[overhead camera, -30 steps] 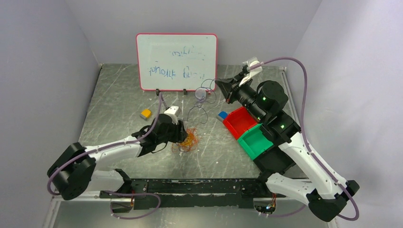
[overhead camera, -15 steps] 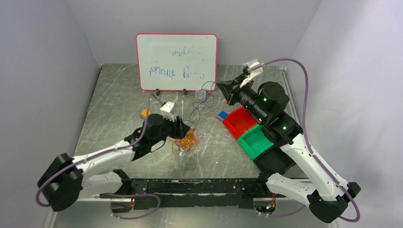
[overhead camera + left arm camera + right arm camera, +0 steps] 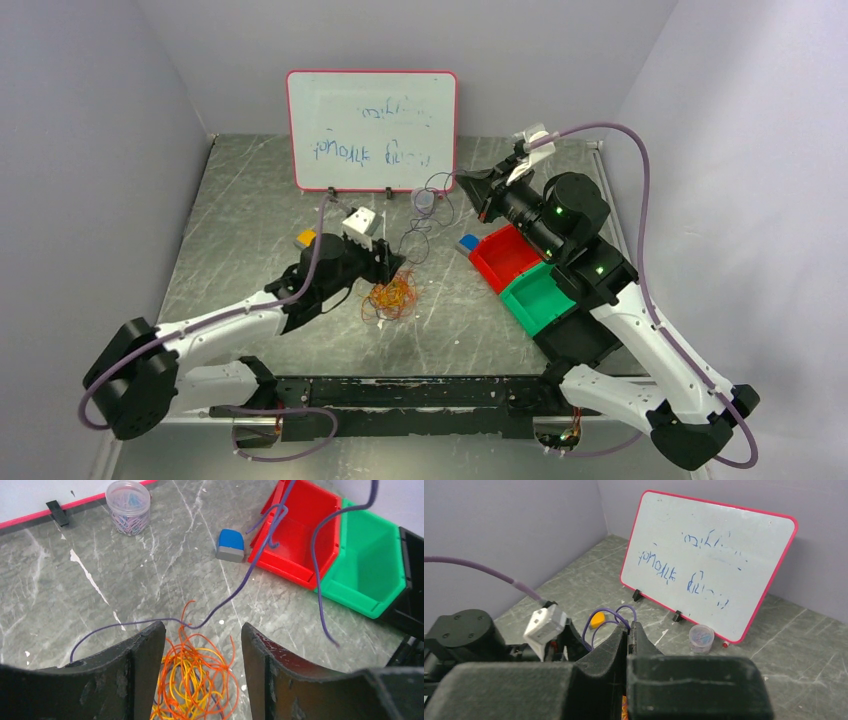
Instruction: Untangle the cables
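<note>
The cables are a small orange and yellow tangle (image 3: 392, 297) lying on the table, with one thin purple cable (image 3: 415, 235) rising out of it. My left gripper (image 3: 392, 264) hovers well above the tangle (image 3: 197, 680), open. Its two black fingers (image 3: 145, 670) are in the air above the tangle without pinching it. The purple cable (image 3: 235, 592) runs up and right to my right gripper (image 3: 458, 179), held high near the whiteboard. In the right wrist view that gripper (image 3: 629, 627) is shut on the purple cable (image 3: 606, 616), which loops out past its tips.
A whiteboard (image 3: 371, 130) stands at the back with a clear jar of paper clips (image 3: 425, 200) before it. A red bin (image 3: 508, 257) and a green bin (image 3: 540, 297) sit at the right, a blue-and-grey block (image 3: 467, 243) beside them. An orange block (image 3: 307, 239) lies at the left.
My left gripper has risen off the tangle, swung back a little, and its jaws have spread wider. The right gripper holds still with the purple cable.
</note>
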`<state>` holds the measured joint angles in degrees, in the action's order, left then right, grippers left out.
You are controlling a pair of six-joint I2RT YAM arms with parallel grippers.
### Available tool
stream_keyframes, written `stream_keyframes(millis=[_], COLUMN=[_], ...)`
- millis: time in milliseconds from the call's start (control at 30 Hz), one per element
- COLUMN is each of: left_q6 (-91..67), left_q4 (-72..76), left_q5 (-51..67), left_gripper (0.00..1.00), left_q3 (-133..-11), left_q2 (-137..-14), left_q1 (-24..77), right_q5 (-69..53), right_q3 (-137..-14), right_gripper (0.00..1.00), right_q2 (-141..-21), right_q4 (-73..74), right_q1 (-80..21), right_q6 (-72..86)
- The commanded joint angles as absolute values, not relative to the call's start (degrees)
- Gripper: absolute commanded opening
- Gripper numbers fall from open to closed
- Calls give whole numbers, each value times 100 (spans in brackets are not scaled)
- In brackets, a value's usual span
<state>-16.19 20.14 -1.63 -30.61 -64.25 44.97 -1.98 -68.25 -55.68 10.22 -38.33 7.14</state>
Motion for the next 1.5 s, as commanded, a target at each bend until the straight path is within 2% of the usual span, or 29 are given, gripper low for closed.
stream_keyframes(millis=[0,167,267,367,467,800,1100,1467], left_q6=[-1258,-1136,-1159,-1179,-1263,-1712,-2310,-2549], left_q4=[2664,3008,3046,3028,3008,2488,2050,1247], left_q5=[-83,33,-22,82,190,499,76,-535], left_gripper=[62,57,41,21,12,7,7,7], left_q3=[-3445,-3806,-4009,-4068,-4010,-3287,-2426,-2203], left_q2=[-6948,-7518,-7803,-7997,-8087,-7961,-7293,-6717], left_q1=[4547,4540,4540,4530,4523,4518,4518,4523], right_q5=[-247,-246,-219,-191,-119,1032,2286,3574], right_q3=[-6963,-6917,-6904,-6949,-6982,-7289,-7534,-7626], right_gripper=[0,0,0,0,0,0,0,0], right_q2=[-5431,-5388,-5347,-5322,-5287,-4992,-4849,-4730], right_q4=[971,991,996,1051,1129,1748,2095,2442], right_q1=[-3835,-3835,-3831,-3835,-3837,-3835,-3839,-3829], right_q6=[829,887,892,847,770,134,-265,-150])
